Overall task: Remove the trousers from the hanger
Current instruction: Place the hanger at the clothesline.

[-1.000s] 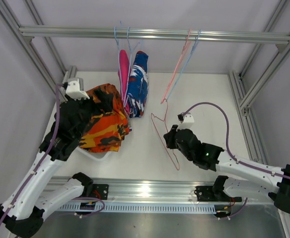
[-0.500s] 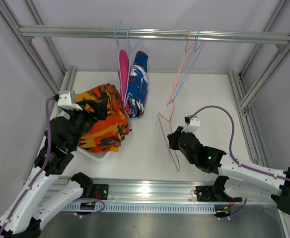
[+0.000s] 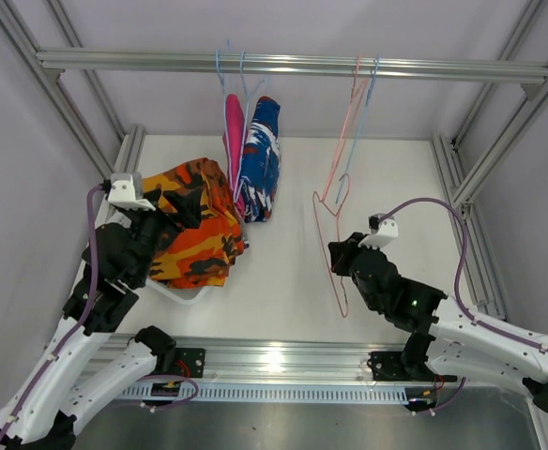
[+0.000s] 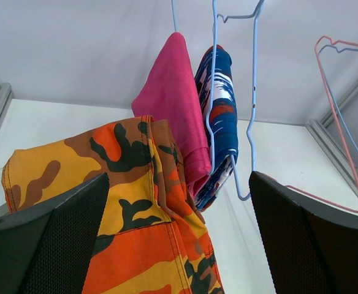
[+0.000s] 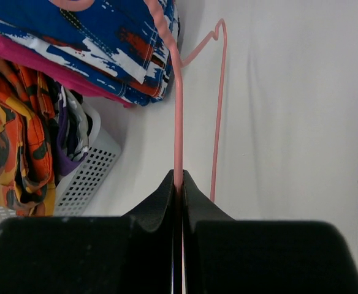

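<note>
Orange trousers (image 4: pixel 136 202) lay heaped just ahead of the left end effector (image 4: pixel 179 236), its jaws spread wide. Pink trousers (image 4: pixel 173 98) and blue trousers (image 4: pixel 225 116) hung beyond it. The right end effector (image 5: pixel 179 184) pinched a pink hanger (image 5: pixel 178 122).

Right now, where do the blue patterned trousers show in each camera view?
Top external: blue patterned trousers hang upper centre, just left of middle.
Left wrist: upper centre.
Right wrist: top left corner.
Shared landmark: the pink trousers pressed alongside.
</note>
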`<act>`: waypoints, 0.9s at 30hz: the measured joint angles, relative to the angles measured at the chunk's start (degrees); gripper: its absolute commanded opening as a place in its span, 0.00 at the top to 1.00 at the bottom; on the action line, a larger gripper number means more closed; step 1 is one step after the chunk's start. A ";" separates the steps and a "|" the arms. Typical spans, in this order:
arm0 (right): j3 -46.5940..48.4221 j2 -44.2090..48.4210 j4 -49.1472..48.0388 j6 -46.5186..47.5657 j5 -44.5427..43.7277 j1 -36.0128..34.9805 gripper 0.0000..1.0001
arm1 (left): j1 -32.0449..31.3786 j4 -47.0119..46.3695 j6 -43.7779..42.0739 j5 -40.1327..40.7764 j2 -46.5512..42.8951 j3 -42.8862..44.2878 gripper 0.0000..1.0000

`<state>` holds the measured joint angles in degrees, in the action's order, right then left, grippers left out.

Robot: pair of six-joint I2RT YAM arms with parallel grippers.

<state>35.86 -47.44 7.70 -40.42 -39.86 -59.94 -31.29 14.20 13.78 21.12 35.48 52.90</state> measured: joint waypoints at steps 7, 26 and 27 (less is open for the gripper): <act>0.17 1.42 2.29 -3.04 -2.99 0.00 1.00 | -0.09 -0.02 -0.44 0.31 0.00 -0.17 0.01; 5.33 7.78 14.03 -1.05 -9.51 0.00 1.00 | -0.33 -0.04 -0.92 0.87 0.02 -0.68 0.00; 7.17 7.93 15.50 -0.07 -10.21 0.00 1.00 | -0.33 -0.04 -0.92 0.98 0.02 -0.68 0.01</act>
<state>43.03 -39.51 23.20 -40.49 -50.06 -59.94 -31.62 14.15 12.86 22.11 35.51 52.23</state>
